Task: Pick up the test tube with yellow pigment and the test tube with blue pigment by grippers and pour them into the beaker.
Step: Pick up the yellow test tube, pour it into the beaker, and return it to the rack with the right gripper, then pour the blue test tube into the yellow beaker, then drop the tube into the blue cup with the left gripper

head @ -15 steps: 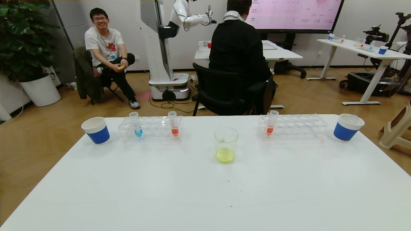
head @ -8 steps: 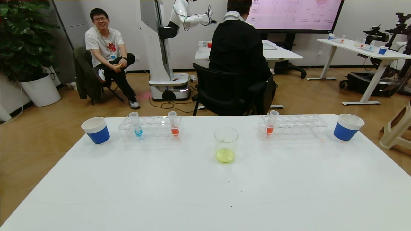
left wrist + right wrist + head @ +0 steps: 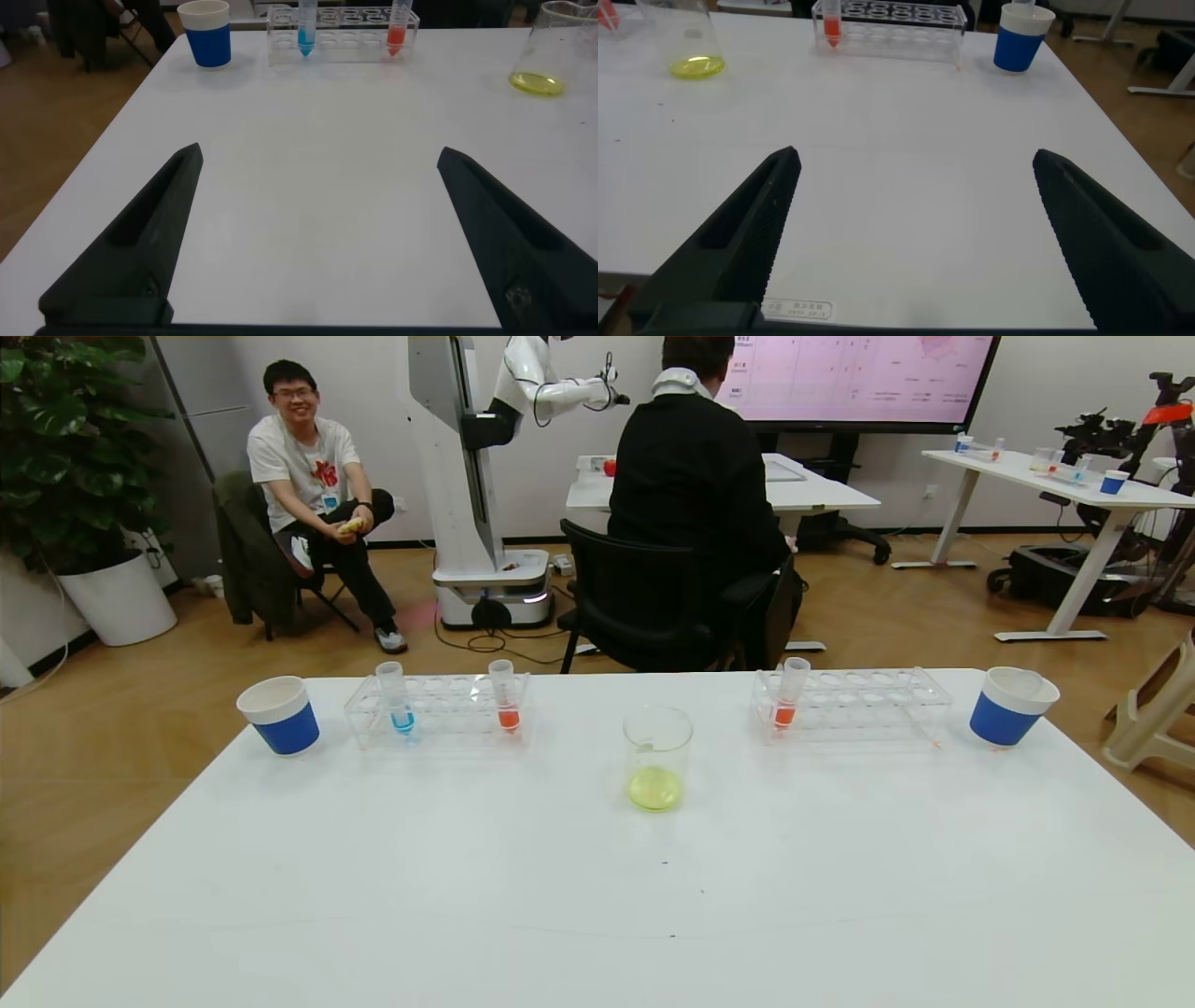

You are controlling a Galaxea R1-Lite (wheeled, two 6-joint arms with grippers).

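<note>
1. The left hand [image 3: 318,233] hovers low over the near-left worktop [image 3: 467,896], fingers apart, holding nothing.
2. The right hand [image 3: 910,233] does likewise at the near right.
3. The blue tube [image 3: 395,698] stands in the far-left rack [image 3: 448,709].
4. The beaker [image 3: 657,758], mid-worktop, holds yellow liquid.

Beaker at centre, racks and cups out to both sides.

On the surface [image 3: 467,896]: beaker [image 3: 657,758] mid-way; behind-left, a rack [image 3: 439,709] holding the test tube with blue pigment [image 3: 396,697] (at the rack's left end), cup [image 3: 277,713] beyond; behind-right, second rack [image 3: 851,703], then another cup [image 3: 1011,706]. Both pincers, left [image 3: 318,233] and right [image 3: 910,233], spread over the near edge.
</note>
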